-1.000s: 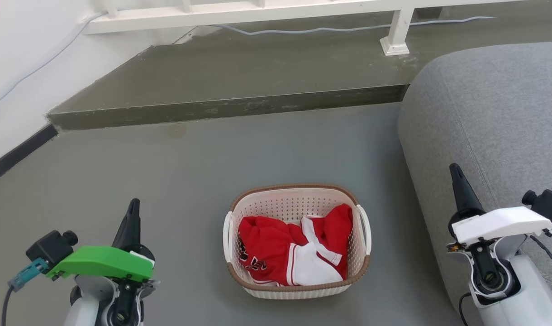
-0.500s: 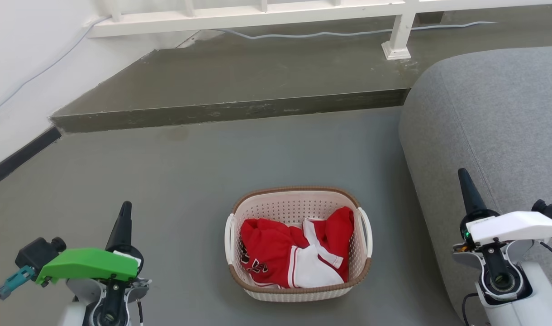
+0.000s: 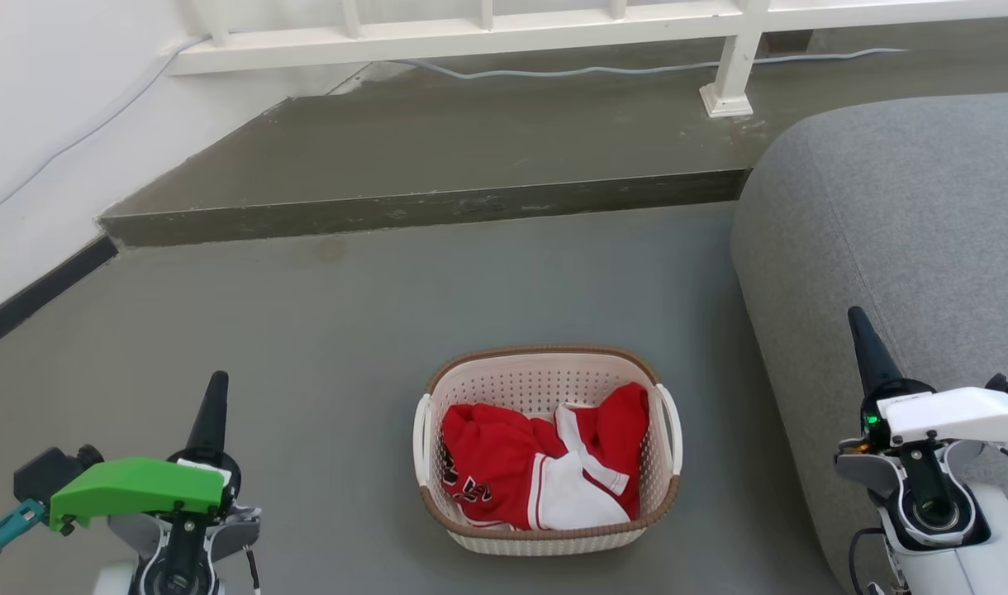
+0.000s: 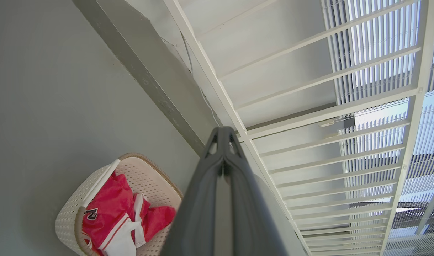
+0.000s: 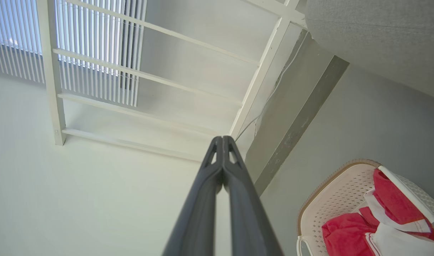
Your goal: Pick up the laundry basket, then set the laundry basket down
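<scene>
**Basket on the floor, both end effectors closed and empty**

A grey floor point(image 3: 306, 347) takes up most of the head view. Along its far side runs a darker raised step point(image 3: 438, 157) with a scuffed front edge. To the robot's right, the rounded side of a grey fabric sofa point(image 3: 901, 231) sits on the floor. A white wall point(image 3: 41, 99) with a dark skirting strip point(image 3: 41, 289) closes off the robot's left. A white railing point(image 3: 471, 33) stands on the step, one post foot near the sofa, and a pale cable point(image 3: 553, 70) trails along the step behind it. The left wrist view shows slatted window blinds point(image 4: 373, 53) beyond the railing.

The laundry basket point(image 3: 537, 384) stands upright on the floor in front of the robot, between the two arms and near the sofa without touching it. It is cream, perforated, with a brown rim and a white loop handle on each side. Crumpled red and white clothes point(image 3: 504, 463) lie inside it.

The left end effector point(image 3: 217, 384) is at the lower left, above bare floor and well apart from the basket. Its two dark fingers are pressed together, with nothing between them. The right end effector point(image 3: 858, 318) is at the lower right, in front of the sofa. It is likewise closed, empty and well clear of the basket.
</scene>
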Robot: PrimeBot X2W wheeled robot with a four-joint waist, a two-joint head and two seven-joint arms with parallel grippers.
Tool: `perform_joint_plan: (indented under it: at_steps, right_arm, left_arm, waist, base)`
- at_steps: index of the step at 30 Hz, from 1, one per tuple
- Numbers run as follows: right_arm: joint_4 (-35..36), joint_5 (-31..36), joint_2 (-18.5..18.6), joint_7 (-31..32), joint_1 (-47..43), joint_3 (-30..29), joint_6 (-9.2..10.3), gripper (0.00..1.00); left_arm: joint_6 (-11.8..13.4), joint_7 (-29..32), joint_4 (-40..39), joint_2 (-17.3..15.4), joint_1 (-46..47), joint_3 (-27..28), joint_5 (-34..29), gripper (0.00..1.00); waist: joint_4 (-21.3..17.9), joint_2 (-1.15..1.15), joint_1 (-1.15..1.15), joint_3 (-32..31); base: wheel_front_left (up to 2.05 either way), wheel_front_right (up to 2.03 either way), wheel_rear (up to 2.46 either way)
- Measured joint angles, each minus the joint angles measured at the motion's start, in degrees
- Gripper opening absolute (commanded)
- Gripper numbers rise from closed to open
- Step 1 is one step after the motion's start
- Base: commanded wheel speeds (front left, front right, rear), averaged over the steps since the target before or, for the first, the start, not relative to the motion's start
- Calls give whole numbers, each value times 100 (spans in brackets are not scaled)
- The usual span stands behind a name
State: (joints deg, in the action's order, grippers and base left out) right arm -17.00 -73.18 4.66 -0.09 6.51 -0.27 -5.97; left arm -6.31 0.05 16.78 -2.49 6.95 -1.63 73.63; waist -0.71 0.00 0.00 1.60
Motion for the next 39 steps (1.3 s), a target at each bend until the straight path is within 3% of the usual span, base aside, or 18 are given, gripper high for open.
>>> perform_joint_plan:
  at_steps: [32, 39]
  right_arm:
    - [58, -1880, -168, 528, -118, -641, -58, 0]
    - [62, -1912, -185, 528, -120, -659, -59, 0]
  left_arm:
    - [-57, 553, -67, 0, -117, 533, 1834, 0]
    - [-57, 553, -70, 0, -119, 543, 1861, 0]
  waist:
    - [70, 0, 0, -144]
    - [71, 0, 0, -144]
  base:
    - [0, 0, 0]
    - [0, 0, 0]
